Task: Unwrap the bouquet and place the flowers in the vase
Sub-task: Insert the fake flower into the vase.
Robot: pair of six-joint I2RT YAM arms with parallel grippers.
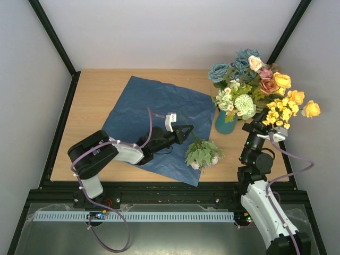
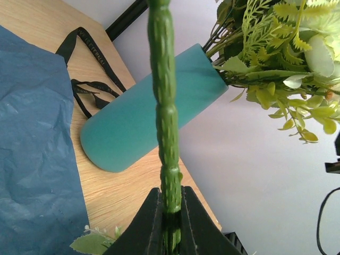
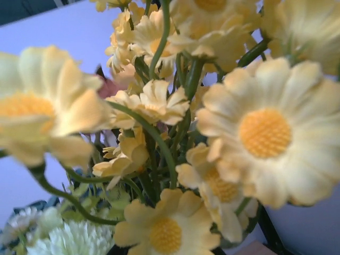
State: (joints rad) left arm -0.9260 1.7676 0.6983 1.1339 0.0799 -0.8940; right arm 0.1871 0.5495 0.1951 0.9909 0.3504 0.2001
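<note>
Pinches a knobbly green stem (image 2: 162,79) in the left pincer (image 2: 170,197), jaws closed flat against it at the bottom centre of the left wrist view. Shows that stem's leafy head (image 1: 203,153), pale green with small white blooms, lying across the lower right edge of the blue paper (image 1: 154,106) in the overhead view, partly on bare table (image 1: 95,95). Finds the vase (image 1: 225,123) upright, right of centre, just beside the paper's right edge and packed with flowers (image 1: 249,74): blue, pink, orange, white, pale green. Has the right pincer (image 1: 262,126) shut, pressed up against a spray of yellow daisies (image 1: 280,112) right of the vase. Possibly grips their stems, though cannot tell, fingers lost behind blurred blooms in the right wrist view. Shows a black ribbon (image 2: 90,41) loose on the table near the vase's base, upper left of the left wrist view.
</note>
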